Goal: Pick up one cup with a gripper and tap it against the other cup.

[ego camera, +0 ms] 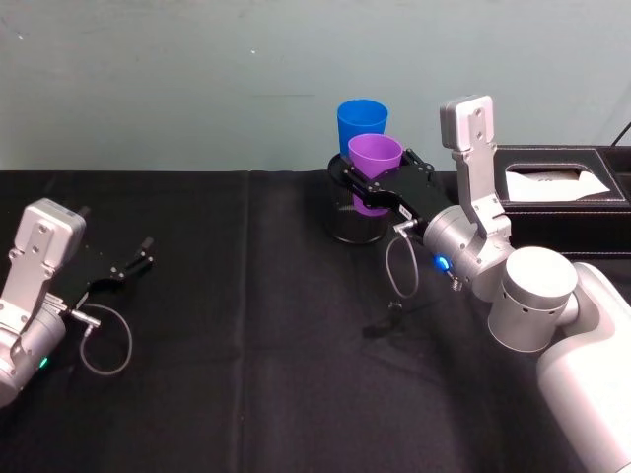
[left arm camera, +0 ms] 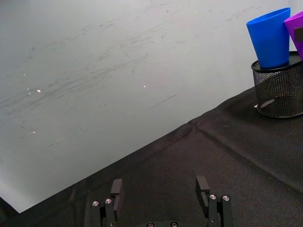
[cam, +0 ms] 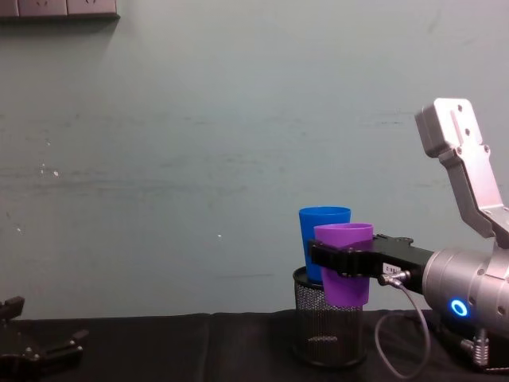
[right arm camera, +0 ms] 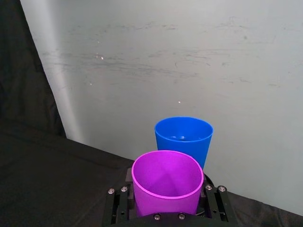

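R end effector (ego camera: 378,183) clamped on purple cup (ego camera: 375,156), just beside blue cup (ego camera: 360,120); L end effector (ego camera: 134,262) spread, idle.

No text, label, brand, number or sign can be read here.
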Robot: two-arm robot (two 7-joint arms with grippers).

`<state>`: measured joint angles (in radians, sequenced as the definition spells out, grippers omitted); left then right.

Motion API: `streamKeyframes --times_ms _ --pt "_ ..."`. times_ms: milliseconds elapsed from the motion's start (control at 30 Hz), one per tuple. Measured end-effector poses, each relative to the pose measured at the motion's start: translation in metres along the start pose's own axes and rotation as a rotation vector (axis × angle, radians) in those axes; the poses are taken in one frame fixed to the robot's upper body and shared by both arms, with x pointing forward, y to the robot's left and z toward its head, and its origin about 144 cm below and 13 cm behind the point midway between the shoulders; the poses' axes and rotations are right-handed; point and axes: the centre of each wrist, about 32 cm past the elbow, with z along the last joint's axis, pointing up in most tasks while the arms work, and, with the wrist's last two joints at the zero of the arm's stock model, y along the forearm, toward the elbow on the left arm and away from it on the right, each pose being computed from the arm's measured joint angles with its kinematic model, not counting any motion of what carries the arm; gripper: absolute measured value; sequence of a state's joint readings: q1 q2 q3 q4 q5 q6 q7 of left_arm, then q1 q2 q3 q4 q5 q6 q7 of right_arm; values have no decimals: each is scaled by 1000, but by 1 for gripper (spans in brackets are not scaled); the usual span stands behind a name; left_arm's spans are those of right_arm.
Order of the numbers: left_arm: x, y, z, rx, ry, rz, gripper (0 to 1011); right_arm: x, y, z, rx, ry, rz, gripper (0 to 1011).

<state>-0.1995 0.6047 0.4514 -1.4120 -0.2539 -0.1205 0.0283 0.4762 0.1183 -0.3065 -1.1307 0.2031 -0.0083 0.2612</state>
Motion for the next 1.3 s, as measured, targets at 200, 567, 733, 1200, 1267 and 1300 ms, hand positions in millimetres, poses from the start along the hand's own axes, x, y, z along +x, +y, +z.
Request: streamKeyframes --times_ms 200,567,733,1200,1267,1300 --pt "0 0 0 0 0 0 1000 0 0 0 0 0 0 724" --pt "0 0 0 0 0 0 1000 0 0 0 0 0 0 724" --pt "0 0 0 0 0 0 1000 0 0 0 0 0 0 724" --pt "0 0 0 0 0 0 1000 0 0 0 0 0 0 724" --pt "0 0 0 0 0 0 1000 0 0 0 0 0 0 724" --pt "0 0 0 0 0 0 1000 0 0 0 0 0 0 724"
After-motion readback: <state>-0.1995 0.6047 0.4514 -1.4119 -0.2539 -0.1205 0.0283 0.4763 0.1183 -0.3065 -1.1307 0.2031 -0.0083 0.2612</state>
